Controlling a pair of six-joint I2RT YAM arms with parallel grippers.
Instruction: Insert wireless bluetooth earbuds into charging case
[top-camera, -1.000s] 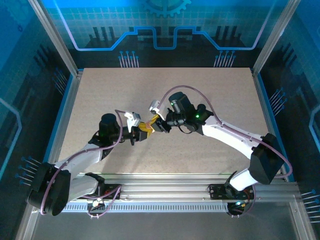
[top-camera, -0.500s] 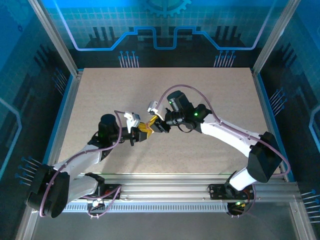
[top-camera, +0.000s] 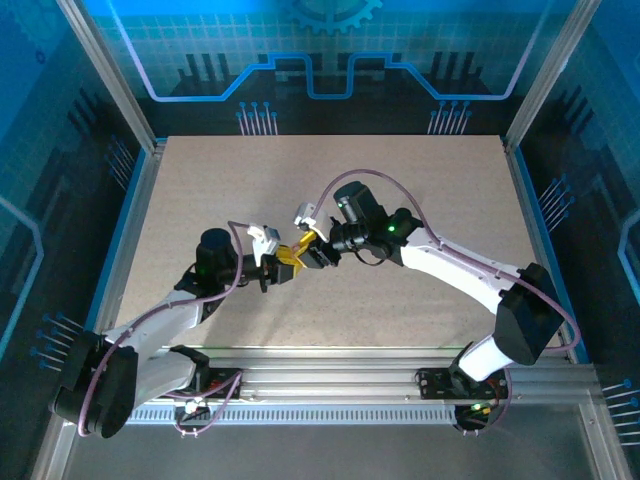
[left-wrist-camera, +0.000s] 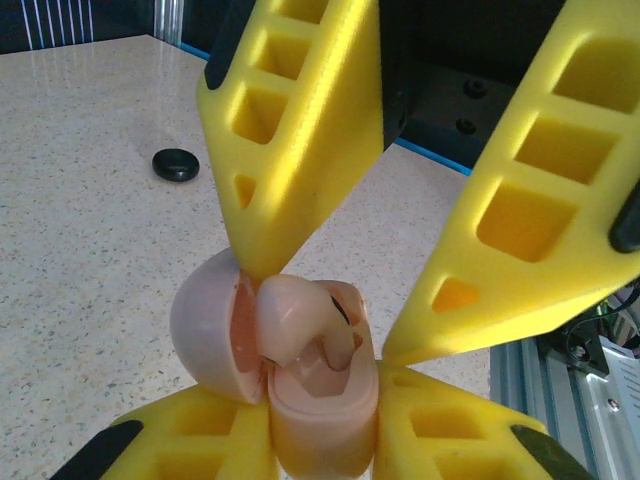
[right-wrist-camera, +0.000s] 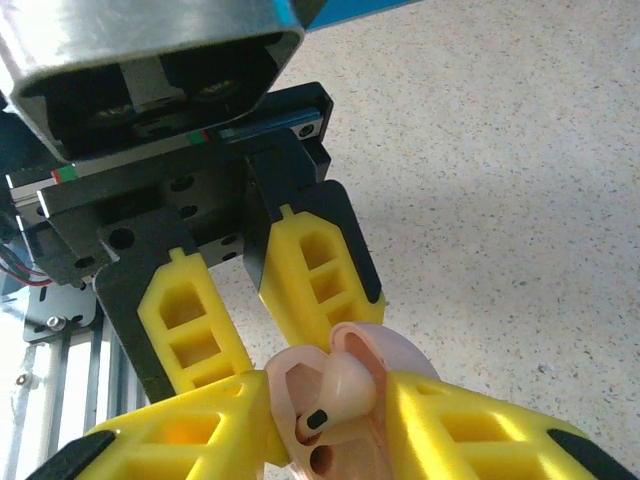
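- Above the middle of the speckled surface (top-camera: 400, 180), tip to tip in the overhead view: left pincer (top-camera: 283, 262) and right pincer (top-camera: 308, 250), arms angled in from either side.
- Left pincer: clamped shut on the body of a small pink charging case (left-wrist-camera: 320, 440), its yellow fingers (left-wrist-camera: 190, 440) pressed against both flanks.
- Case upright, clear of the surface, with its domed lid (left-wrist-camera: 205, 330) swung open to the left in the left wrist view.
- Tilted across the mouth of the open case: one whitish earbud (left-wrist-camera: 295, 320), not seated in its socket.
- In the right wrist view, the same earbud with a small dark mark near its lower end, and under it a dark round hole in the case's inner face.
- Right pincer: jaws parted, reaching onto the case from above in the left wrist view, earbud between the two tips.
- One right tip against the lid's edge just beside the earbud, the other just beside the case's opposite rim.
- Impossible to tell whether either of those tips touches the earbud itself.
- Facing the right wrist camera: the left pincer's black mount and two yellow fingers, closed in on the case from behind.
- Well apart from both pincers, lying flat on the surface: a round black puck (left-wrist-camera: 176, 163).
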